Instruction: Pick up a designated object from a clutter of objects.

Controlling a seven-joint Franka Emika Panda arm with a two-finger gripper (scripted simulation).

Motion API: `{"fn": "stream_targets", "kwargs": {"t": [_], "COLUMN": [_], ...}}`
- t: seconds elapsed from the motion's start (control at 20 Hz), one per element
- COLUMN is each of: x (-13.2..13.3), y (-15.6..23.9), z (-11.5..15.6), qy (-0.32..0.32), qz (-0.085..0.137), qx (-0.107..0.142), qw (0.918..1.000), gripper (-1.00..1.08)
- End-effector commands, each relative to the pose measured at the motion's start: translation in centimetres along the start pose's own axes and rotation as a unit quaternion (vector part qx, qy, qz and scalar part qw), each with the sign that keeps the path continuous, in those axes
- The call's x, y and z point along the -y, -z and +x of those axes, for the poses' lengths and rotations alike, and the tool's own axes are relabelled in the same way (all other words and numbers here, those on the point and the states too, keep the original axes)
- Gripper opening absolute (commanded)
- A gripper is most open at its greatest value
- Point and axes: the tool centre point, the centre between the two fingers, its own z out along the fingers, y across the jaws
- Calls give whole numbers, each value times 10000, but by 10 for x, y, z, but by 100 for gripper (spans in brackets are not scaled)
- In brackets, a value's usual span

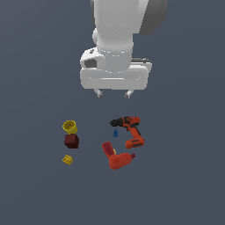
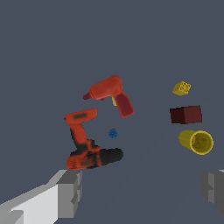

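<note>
Yellow cup [image 1: 69,127] sits at the exterior view's left end of the clutter: small, round, hollow centre, and I see into its mouth. Close to it on the near side is the dark red cube [image 1: 71,141], then the yellow brick [image 1: 67,160] a little apart. Moving right: tiny blue piece [image 1: 115,133], red drill [image 1: 117,158], orange-and-black drill [image 1: 131,130]. I can't read any labels or writing on any item. Gripper [image 1: 113,93] hangs above the floor [image 1: 184,176], fingers spread wide, holding nothing, nearer the drills than the cup.
</note>
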Motion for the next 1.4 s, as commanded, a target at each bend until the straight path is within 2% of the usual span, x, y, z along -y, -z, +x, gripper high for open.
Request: {"fn": "stream_targets", "kwargs": {"t": [0.0, 0.4, 0.85, 1.35], "x": [0, 0, -1, -32], "y": [0, -3, -4, -34], "z": [0, 0, 0, 7], "qy": [0, 57, 65, 264], "qz": [0, -117, -119, -94], "qx": [0, 76, 78, 100], "qw": [10000, 9999, 9999, 9996], "gripper": [100, 100, 100, 100]}}
